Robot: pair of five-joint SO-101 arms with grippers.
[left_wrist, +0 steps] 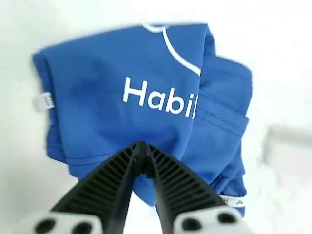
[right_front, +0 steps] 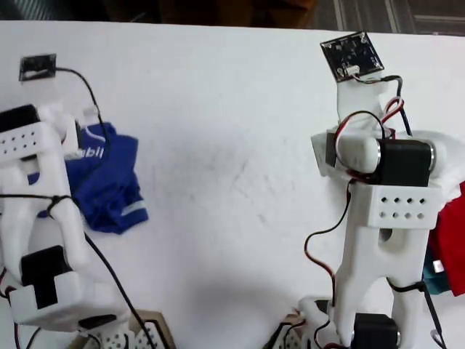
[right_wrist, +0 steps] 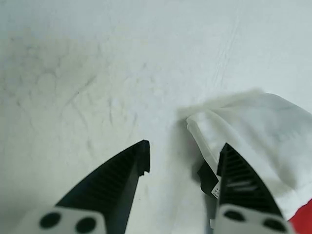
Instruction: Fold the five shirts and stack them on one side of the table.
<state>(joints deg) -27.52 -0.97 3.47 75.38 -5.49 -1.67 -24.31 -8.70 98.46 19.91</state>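
A folded blue shirt (right_front: 109, 182) with white lettering lies near the table's left edge, partly under the left arm. In the left wrist view the same blue shirt (left_wrist: 146, 97) lies below my left gripper (left_wrist: 142, 151), whose black fingers are shut with nothing between them. My right gripper (right_wrist: 183, 161) is open just above the table, beside the edge of a white shirt (right_wrist: 253, 136). One finger (right_wrist: 234, 170) rests at that shirt's corner. From above, the white shirt (right_front: 452, 163) shows at the right edge, mostly hidden by the right arm, with a red shirt (right_front: 449, 240) beside it.
A small dark circuit board (right_front: 352, 55) sits at the back right, another dark square (right_front: 38, 67) at the back left with a cable. A teal patch (right_front: 434, 280) shows below the red shirt. The white table (right_front: 232, 145) is bare between the arms.
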